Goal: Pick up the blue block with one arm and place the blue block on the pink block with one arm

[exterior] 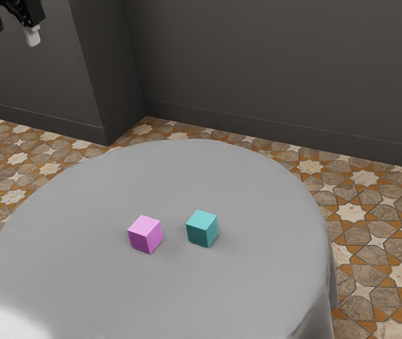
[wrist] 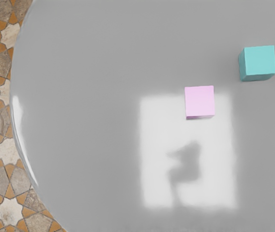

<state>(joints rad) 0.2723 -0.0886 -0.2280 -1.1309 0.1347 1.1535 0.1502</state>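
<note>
**A:** Two cubes are set on the grey surface [exterior: 186, 169]. Where is the blue block placed?

**B:** The blue block [exterior: 202, 228] is seen just beside the pink block [exterior: 145, 234], toward the exterior view's right of it, with a gap left between them. Nothing is stacked yet.

**A:** And the hand?

**B:** The hand [exterior: 15, 28] is held high and well away from the pink block, toward the exterior view's upper left. Whether it is spread or clenched cannot be told, but no block is carried by it.

**A:** How is the blue block expected to handle?

**B:** It is judged light and stiff, with flat and perhaps smooth faces. Crushing is not feared, though slipping is possible. It would best be taken from above, across two opposite side faces at mid-height. The pair not turned toward the pink block is preferred, so that the pink block is not nudged.
</note>
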